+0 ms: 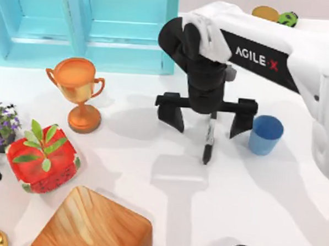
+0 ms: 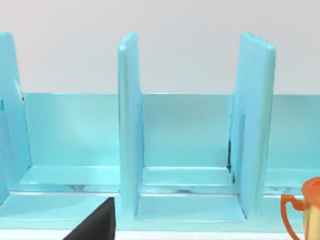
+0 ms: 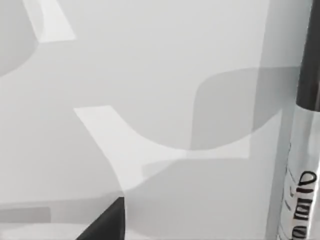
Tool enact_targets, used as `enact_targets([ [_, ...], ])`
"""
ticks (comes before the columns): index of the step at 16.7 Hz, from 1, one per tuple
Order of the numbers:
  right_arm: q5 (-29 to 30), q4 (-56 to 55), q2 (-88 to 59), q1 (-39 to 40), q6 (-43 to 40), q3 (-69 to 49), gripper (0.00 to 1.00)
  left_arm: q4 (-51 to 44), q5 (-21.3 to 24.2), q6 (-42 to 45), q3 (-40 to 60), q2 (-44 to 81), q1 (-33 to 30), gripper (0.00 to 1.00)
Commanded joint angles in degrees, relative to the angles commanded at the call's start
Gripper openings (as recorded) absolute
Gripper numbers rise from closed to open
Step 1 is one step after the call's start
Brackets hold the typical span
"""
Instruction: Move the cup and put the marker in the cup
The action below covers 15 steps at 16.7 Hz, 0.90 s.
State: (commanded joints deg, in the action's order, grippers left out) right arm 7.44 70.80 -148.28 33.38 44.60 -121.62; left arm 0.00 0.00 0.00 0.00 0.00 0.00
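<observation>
Right gripper [image 1: 206, 118] spread above slim marker [image 1: 209, 139]; tapered cup [image 1: 265, 134] beside.

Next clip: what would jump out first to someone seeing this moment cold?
The right gripper dominates mid-table, fingers spread wide above the marker, which lies flat between them. The cup stands upright just to the marker's right, beside one finger. On the left side, the orange trophy stands before the turquoise shelf unit.

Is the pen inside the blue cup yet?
No. The pen lies on the table beside the cup, under the right gripper.
</observation>
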Motion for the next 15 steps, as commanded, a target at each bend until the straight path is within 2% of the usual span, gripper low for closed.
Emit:
enact_targets([
  [12, 0.0, 0.0, 0.0, 0.0, 0.0, 0.0, 0.02, 0.0, 0.0, 0.0, 0.0, 0.0, 0.0, 1.00],
  [15, 0.0, 0.0, 0.0, 0.0, 0.0, 0.0, 0.00, 0.0, 0.0, 0.0, 0.0, 0.0, 0.0, 1.00],
])
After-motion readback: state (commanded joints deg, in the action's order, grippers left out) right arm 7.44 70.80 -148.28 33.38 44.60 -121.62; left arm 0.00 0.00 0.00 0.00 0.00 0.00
